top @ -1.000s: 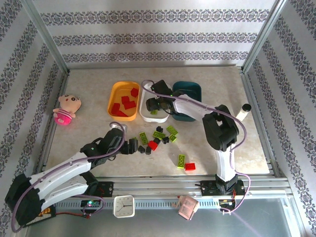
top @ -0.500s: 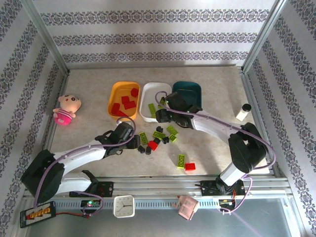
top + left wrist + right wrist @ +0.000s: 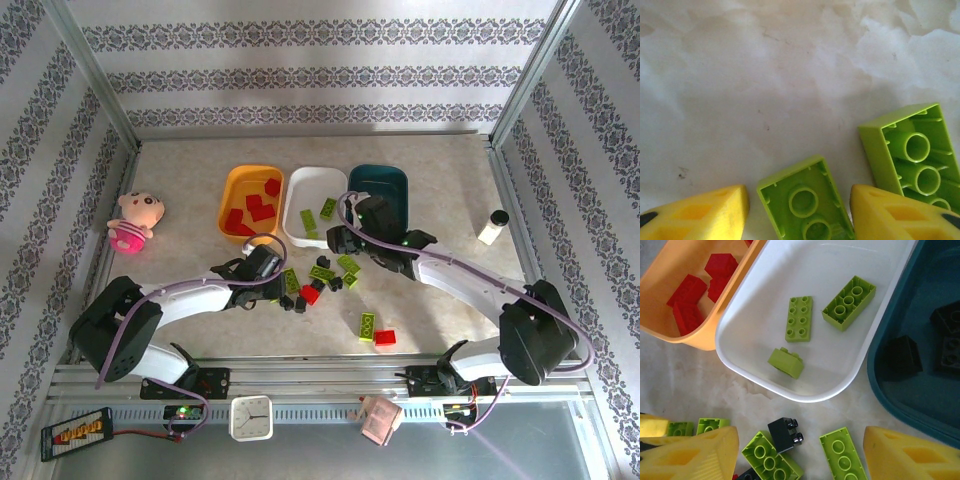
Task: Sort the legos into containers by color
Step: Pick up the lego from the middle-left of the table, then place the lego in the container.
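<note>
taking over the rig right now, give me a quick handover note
Left claw: open, straddling an upside-down green brick on the table, not gripped yet.
Right claw: open, empty, above the loose pile by the white tray.
Done: red bricks in the orange tray, three green bricks in the white tray, black bricks in the teal tray.
Left: the pile's green, black and red bricks.

Pink plush doll far left; white bottle upright far right.

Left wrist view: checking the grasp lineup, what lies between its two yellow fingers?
An upside-down lime green brick, hollows showing, seen in the left wrist view.
</note>
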Available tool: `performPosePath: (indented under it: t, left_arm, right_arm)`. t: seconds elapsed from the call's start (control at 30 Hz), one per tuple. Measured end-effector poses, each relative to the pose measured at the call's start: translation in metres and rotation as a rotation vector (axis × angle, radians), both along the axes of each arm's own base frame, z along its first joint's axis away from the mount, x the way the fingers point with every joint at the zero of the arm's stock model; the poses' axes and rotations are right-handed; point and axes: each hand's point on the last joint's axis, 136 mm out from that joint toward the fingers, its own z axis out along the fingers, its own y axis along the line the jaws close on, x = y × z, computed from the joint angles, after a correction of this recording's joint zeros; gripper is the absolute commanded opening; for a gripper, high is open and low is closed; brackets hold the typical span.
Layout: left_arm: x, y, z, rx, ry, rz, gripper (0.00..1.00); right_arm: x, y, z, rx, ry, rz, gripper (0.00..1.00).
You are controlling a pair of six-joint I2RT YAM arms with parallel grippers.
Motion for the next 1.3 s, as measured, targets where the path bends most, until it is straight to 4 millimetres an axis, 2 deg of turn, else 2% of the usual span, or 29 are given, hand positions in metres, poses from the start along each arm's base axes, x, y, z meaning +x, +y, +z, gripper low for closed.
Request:
performPosePath:
  t: [0.13, 0.17, 0.23, 0.47, 0.57, 0.67, 0.73, 0.83, 0.93, 1.03, 1.13, 1.3]
  left_arm:
    - [-0.002, 0.002, -0.001, 0.003, 0.001, 0.002, 0.54]
    - [-0.002, 0.002, -0.001, 0.001, 0.001, 0.001, 0.51]
    - [-0.003, 0.003, -0.001, 0.009, -0.001, -0.004, 0.38]
    - [-0.007, 0.006, 0.001, 0.009, -0.006, -0.008, 0.32]
    - [-0.016, 0.005, 0.003, 0.014, 0.01, -0.026, 0.31]
    - [-0.022, 0.005, 0.014, 0.012, 0.006, -0.041, 0.31]
    - [-0.017, 0.001, 0.033, -0.001, -0.023, -0.051, 0.31]
    - [0.008, -0.018, 0.079, -0.045, -0.113, -0.074, 0.31]
    - [0.043, -0.047, 0.129, -0.086, -0.213, -0.107, 0.31]
    - [0.081, -0.076, 0.156, -0.093, -0.273, -0.137, 0.3]
    - [0.119, -0.097, 0.154, -0.073, -0.279, -0.154, 0.3]
    - [0.182, -0.101, 0.121, -0.012, -0.241, -0.123, 0.3]
  right_arm:
    - [-0.006, -0.004, 0.001, 0.005, -0.006, 0.0, 0.67]
    - [-0.007, -0.005, 0.002, 0.007, -0.008, 0.0, 0.67]
    - [-0.007, -0.007, 0.002, 0.01, -0.011, -0.006, 0.67]
    - [-0.007, -0.008, -0.001, 0.014, -0.008, -0.011, 0.67]
    - [-0.007, -0.01, -0.001, 0.016, -0.012, -0.016, 0.67]
    - [-0.008, -0.015, 0.001, 0.022, -0.017, -0.025, 0.67]
    - [-0.01, -0.017, 0.004, 0.035, -0.024, -0.033, 0.67]
    - [-0.017, -0.022, 0.008, 0.055, -0.036, -0.04, 0.67]
    - [-0.023, -0.026, 0.009, 0.069, -0.041, -0.047, 0.67]
    - [-0.03, -0.032, 0.005, 0.076, -0.037, -0.058, 0.67]
    - [-0.039, -0.038, -0.001, 0.077, -0.027, -0.065, 0.68]
    - [-0.055, -0.049, -0.008, 0.087, -0.012, -0.076, 0.68]
